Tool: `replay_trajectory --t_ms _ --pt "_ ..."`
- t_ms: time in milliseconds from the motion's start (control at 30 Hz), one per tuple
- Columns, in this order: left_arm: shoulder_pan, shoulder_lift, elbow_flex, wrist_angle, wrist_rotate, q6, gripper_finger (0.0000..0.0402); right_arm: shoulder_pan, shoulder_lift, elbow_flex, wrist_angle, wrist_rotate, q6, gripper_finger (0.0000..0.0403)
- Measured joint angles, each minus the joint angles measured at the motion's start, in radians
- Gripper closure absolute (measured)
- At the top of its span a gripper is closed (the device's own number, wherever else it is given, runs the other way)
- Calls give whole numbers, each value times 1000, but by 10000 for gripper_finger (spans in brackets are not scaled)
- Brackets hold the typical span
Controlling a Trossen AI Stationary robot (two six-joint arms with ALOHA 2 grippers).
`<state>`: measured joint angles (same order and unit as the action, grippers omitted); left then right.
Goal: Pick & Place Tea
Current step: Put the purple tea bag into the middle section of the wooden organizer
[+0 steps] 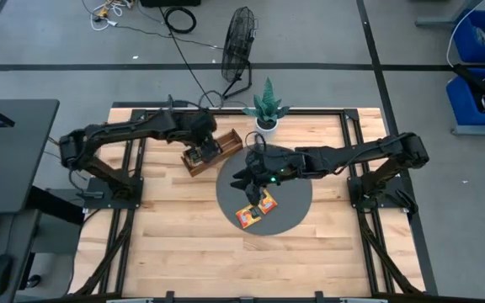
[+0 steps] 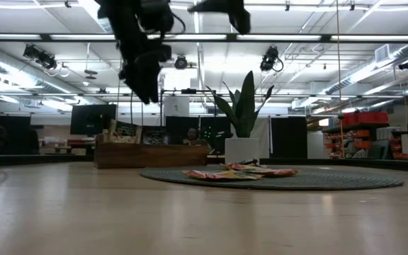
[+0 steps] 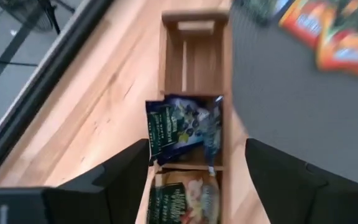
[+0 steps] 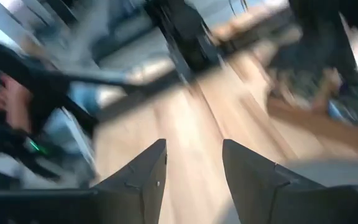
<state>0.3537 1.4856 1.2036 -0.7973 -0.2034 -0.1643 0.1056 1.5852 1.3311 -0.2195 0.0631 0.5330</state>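
Orange-red tea sachets [image 1: 255,210] lie flat on a round grey mat [image 1: 291,200]; the low view shows them [image 2: 239,172] in a loose heap. A dark blue sachet [image 3: 182,127] and a dark green one [image 3: 182,199] lie in compartments of the long wooden tray [image 1: 228,140]. My left gripper [image 3: 197,146] hovers open and empty over the tray, above the blue sachet. My right gripper [image 1: 247,177] hangs open and empty above the mat's far left part, clear of the sachets. The right wrist view is blurred.
A potted plant [image 1: 266,105] stands at the table's far edge behind the mat. The tray's end compartment [image 3: 194,62] holds nothing. A fan [image 1: 238,42] and cables lie on the floor beyond the table. Bare wood [image 1: 183,244] stretches toward the near edge.
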Motion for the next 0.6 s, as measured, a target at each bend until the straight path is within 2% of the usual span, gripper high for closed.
replay_trajectory --t_ms 133,233,300,467,600 --pt "-38 -109 0 0 -2 -117 129 -27 0 0 -264 56 15 238" --pt "-89 -188 0 14 -3 -224 133 -78 0 0 -454 161 153 238" --pt "-127 -230 0 41 -7 -274 136 -124 2 -4 -533 174 238 238" --pt "-221 -288 1 119 -52 -337 140 -226 22 -87 -473 161 351 235" --pt "-278 -293 1 129 -63 -352 140 -305 31 -185 -374 141 417 210"
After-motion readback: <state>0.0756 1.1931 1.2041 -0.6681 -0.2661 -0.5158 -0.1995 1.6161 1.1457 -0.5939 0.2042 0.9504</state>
